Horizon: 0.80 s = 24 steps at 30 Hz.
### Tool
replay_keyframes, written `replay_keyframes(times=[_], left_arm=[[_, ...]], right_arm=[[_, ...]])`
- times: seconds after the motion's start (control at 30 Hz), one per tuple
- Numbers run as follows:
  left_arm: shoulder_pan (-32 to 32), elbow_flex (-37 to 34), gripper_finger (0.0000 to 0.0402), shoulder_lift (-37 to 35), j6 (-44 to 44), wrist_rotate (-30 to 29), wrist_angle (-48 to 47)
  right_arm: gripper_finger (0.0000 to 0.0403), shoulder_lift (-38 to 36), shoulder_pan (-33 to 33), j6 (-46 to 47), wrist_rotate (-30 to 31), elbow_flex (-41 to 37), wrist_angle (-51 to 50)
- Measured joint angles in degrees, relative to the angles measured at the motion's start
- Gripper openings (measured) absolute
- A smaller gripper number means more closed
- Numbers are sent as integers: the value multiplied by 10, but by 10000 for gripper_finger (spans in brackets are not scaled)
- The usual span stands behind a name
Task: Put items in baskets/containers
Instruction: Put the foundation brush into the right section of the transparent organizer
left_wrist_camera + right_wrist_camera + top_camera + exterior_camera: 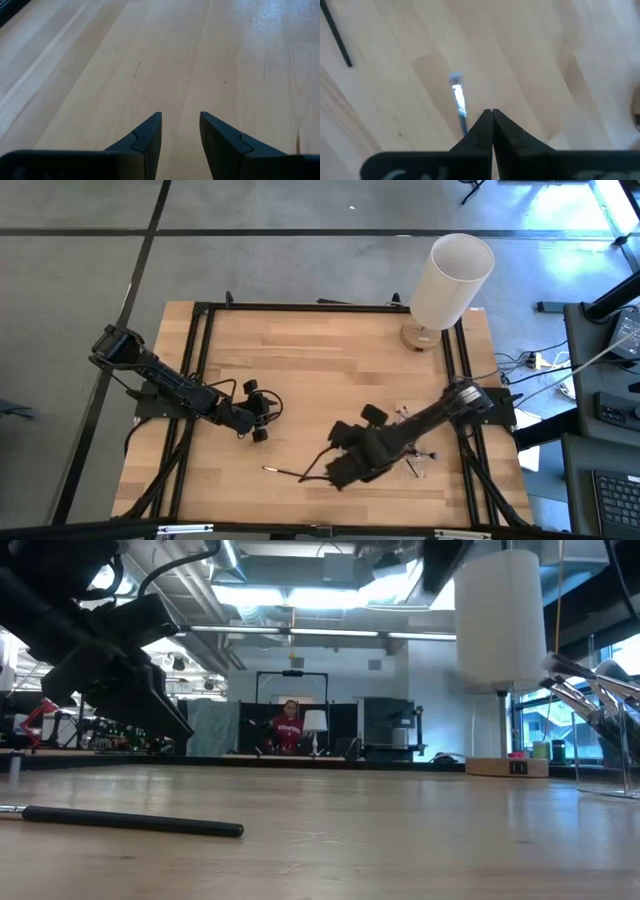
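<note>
My right gripper (pixel 492 112) hangs above the near middle of the table (pixel 335 476), shut on a thin makeup brush (pixel 459 102) whose silvery ferrule and pale tip jut out past the fingertips. A black-handled brush (pixel 285 471) lies flat on the wood near the front edge, to the left of that gripper (pixel 130 822). The small clear box (pixel 608 755) stands at the right, with brushes sticking up out of it. My left gripper (pixel 180 130) waits open over bare wood at the table's left (pixel 262 420). My right gripper pinches the brush by its handle just behind the ferrule (pixel 465 125), between the tips of its two shut fingers. The fingers slant down from above. The brush sticks out beyond the fingertips, bristle end foremost, lifted clear of the table.
A tall white cylinder on a round wooden base (pixel 450 280) stands at the far right corner. Small brushes (pixel 405 416) stand by the right arm in the box. Bare wood stretches across the middle and far left of the table.
</note>
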Motion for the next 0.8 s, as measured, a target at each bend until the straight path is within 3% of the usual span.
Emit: replay_keyframes(times=[0.23, 0.43, 0.6, 0.8], left_arm=[[0, 0, 127, 0, -2, 5, -1], [0, 0, 127, 0, -4, 4, 1], [2, 0, 127, 0, -4, -10, 5], [15, 0, 127, 0, 1, -20, 5]], right_arm=[[9, -74, 66, 65, 49, 0, -2], [7, -81, 87, 75, 80, -24, 21], [35, -80, 33, -9, 1, -121, 98], [107, -80, -95, -158, -118, -235, 191]])
